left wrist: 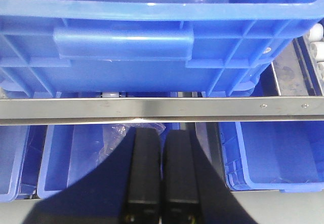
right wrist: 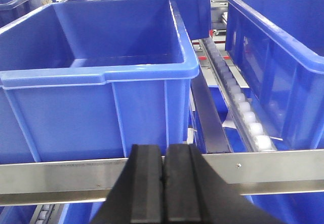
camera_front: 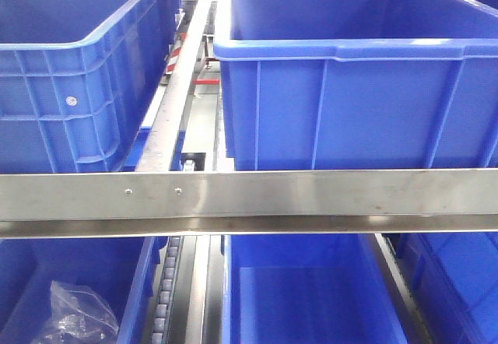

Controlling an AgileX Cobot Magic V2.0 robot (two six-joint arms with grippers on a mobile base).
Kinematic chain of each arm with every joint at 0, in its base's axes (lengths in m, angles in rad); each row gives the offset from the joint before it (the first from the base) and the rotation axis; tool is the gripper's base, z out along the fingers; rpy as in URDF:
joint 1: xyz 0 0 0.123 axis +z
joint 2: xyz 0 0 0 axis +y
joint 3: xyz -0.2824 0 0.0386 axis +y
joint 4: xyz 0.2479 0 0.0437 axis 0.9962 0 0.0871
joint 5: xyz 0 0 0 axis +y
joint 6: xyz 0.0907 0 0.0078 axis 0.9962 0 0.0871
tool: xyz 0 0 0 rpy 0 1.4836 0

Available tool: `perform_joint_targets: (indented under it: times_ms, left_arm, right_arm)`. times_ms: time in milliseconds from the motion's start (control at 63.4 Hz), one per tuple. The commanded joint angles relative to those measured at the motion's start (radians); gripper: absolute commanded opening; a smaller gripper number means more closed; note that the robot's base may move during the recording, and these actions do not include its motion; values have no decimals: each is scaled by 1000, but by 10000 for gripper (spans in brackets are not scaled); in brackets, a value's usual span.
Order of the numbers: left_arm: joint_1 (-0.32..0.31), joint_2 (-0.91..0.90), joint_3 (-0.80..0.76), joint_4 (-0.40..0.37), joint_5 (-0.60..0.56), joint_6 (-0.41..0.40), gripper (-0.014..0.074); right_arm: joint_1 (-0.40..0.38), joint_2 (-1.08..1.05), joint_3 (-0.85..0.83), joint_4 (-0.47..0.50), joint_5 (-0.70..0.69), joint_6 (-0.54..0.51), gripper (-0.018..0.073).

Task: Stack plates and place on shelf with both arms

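The plates are out of view in every frame. The shelf is steel racking, and its front rail crosses the front view with blue crates above and below. My left gripper is shut with nothing between its black fingers, its tips just below the shelf rail. My right gripper is also shut and empty, held in front of the shelf rail, under a large blue crate.
Large blue crates fill the upper tier, with another crate at the left. A lower crate holds a crumpled clear plastic bag. White rollers run between the crates at the right.
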State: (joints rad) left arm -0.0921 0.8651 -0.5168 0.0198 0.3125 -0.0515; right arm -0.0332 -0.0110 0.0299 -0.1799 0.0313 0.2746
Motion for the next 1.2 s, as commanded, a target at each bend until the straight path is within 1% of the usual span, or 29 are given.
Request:
perform_joint_targets:
  times_ms: [0,552,568,615,647,741,804,1025,1183]
  left_arm:
    - [-4,-6,-25,-3,-74,-5,86]
    - [-4,-6,-25,-3,-74,-5,86]
    - [-4,-6,-25,4,-74,0,86]
    - [-4,-8,-23,73,-74,6,86]
    - [-4,-22,-23,90,-74,6,86]
    - [-5,-120,3,43,-98,6,86]
    - [-5,-193,39,29,-131,6,86]
    - [-5,-511,274,-20,-285,6,86]
    - [-5,-708,405,-20,-287,6,86]
  right_arm:
    - [-4,-19,-1,-2,-97,-3,21]
    - [-4,-19,-1,-2,-97,-3,21]
    - [-4,-19,-1,-2,-97,-3,21]
    - [-4,-19,-1,-2,-97,-3,21]
    - [-4,-19,-1,-2,-97,-3,21]
    - [-4,-19,-1,-2,-95,-3,21]
    - [-4,-19,-1,-2,-95,-3,21]
    - [-5,-19,-1,-2,-95,-3,21]
    - [-5,-19,-1,-2,-95,-3,21]
